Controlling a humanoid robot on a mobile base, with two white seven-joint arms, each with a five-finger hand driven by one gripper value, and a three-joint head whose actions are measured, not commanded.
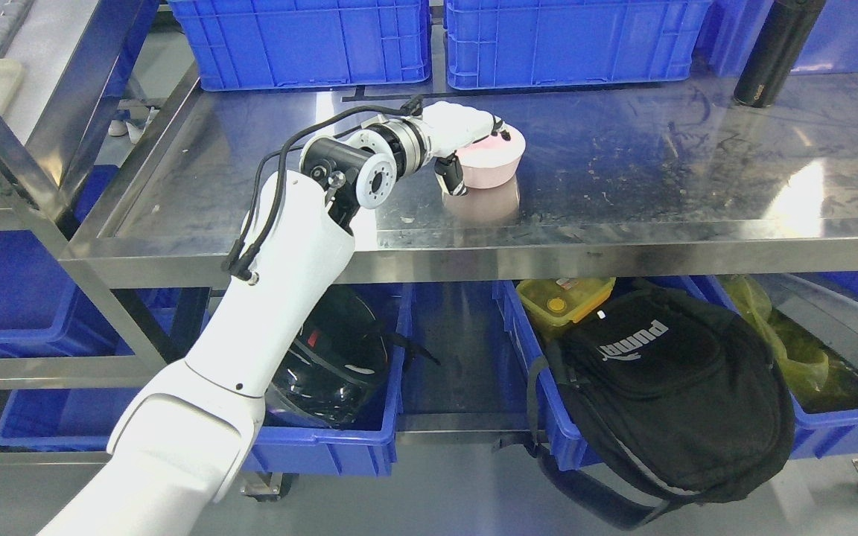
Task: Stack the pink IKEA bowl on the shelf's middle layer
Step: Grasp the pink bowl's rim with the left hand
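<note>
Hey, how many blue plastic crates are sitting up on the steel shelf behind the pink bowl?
2: one blue crate at back left, another blue crate at back centre. Blue at the far right edge may be a third, cropped.

"puma", upside down, on the black backpack

Bowl standing on shelf, left of centre, near front edge. Left hand over bowl's left rim, thumb down its near side. Two crates side by side behind bowl at shelf rear. Bottle at rear right. Below shelf: helmet in left bin; backpack hanging over front of right bin; lidded box behind backpack.
</note>
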